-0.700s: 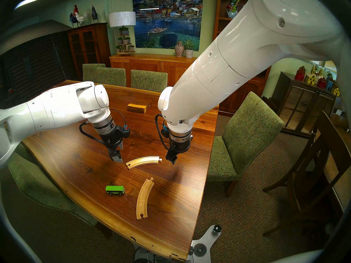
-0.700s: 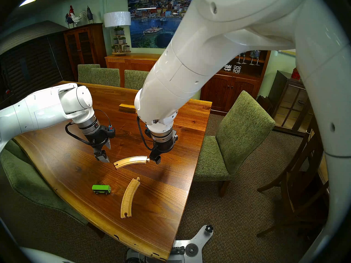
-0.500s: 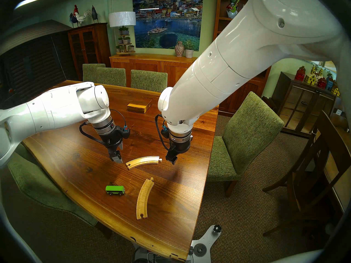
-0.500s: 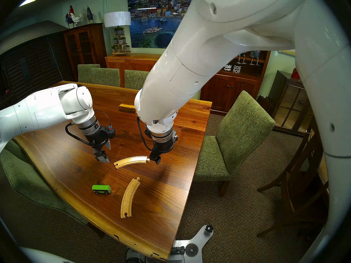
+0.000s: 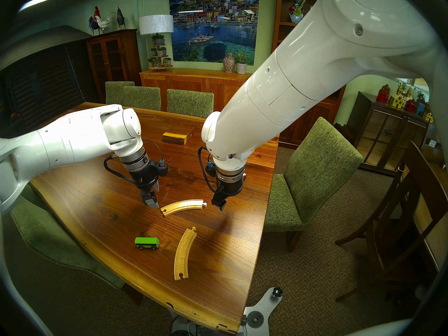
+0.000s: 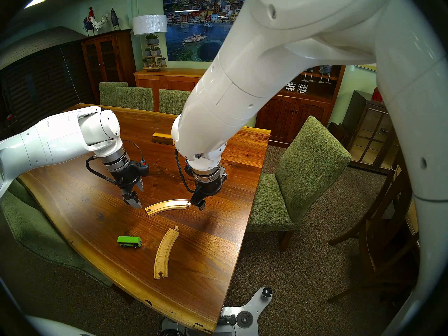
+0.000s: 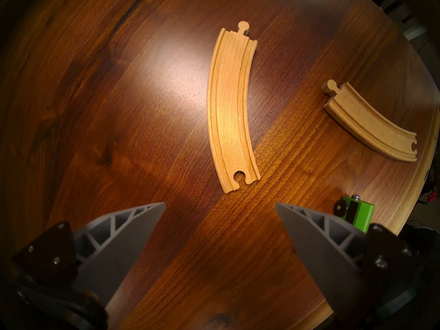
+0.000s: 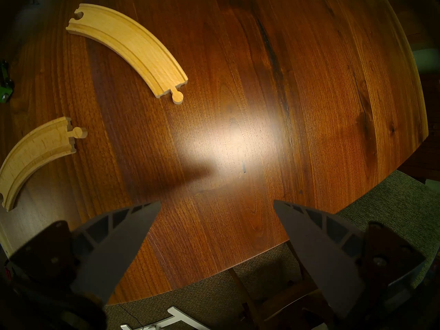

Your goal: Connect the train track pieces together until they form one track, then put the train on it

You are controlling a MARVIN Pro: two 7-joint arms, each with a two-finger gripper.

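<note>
Both grippers, left [image 7: 220, 205] and right [image 8: 216, 204], fingers spread, empty, above worktop [image 5: 97, 207]. Two track pieces [image 5: 182, 206] [image 5: 184, 254] apart; train [image 5: 147, 243] beside.

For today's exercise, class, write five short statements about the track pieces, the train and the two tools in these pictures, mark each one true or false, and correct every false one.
1. The two track pieces are joined. False: they lie apart on the table.
2. The train stands on the table, not on any piece. True.
3. The left tool grips a piece. False: its jaws stand open and empty above the table.
4. The right tool is open and holds nothing. True.
5. The wooden box sits between the two pieces. False: it lies farther back on the table, behind both arms.
</note>
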